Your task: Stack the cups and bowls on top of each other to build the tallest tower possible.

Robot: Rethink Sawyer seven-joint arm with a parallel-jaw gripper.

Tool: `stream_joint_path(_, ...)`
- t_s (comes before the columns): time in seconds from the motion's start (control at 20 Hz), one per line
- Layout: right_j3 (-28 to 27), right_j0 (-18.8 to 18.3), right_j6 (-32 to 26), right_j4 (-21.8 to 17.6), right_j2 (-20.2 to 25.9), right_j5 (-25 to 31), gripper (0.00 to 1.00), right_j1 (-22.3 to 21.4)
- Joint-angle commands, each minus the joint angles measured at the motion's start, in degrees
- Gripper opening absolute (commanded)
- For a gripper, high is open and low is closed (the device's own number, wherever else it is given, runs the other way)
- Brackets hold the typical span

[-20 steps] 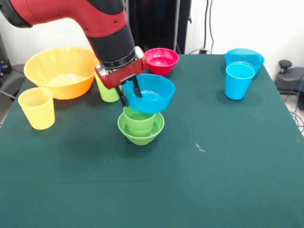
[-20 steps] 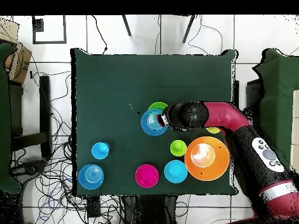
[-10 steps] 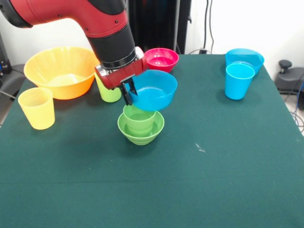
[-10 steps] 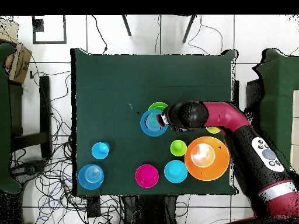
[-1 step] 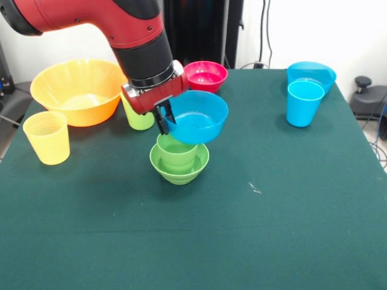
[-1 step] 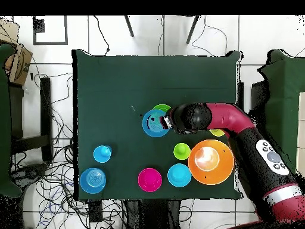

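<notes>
Tool (image 5: 163, 119) pinches blue bowl (image 5: 196, 118) rim, frame center, off-center over tower (image 5: 179, 158); lopsided release could tip bowl off.

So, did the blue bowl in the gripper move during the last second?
Yes. In the front view the blue bowl has shifted slightly right and up against the green cup, which has not moved; the gripper holds it by the rim.

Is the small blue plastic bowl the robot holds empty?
Empty: the small blue plastic bowl, pinched by the gripper, shows only bare blue inside.
</notes>
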Motion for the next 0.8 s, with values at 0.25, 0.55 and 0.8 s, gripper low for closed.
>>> stream_joint_path(0.25,-4.6,1.7,-3.9,-3.3,-2.4,0.2,0.00,0.6)
stream_joint_path(0.55,-7.8,2.1,-5.6,-2.6,-2.2,3.0,0.00,1.5)
stream_joint_path(0.8,-8.4,1.5,-6.8,-2.5,-1.9,3.3,0.00,2.1)
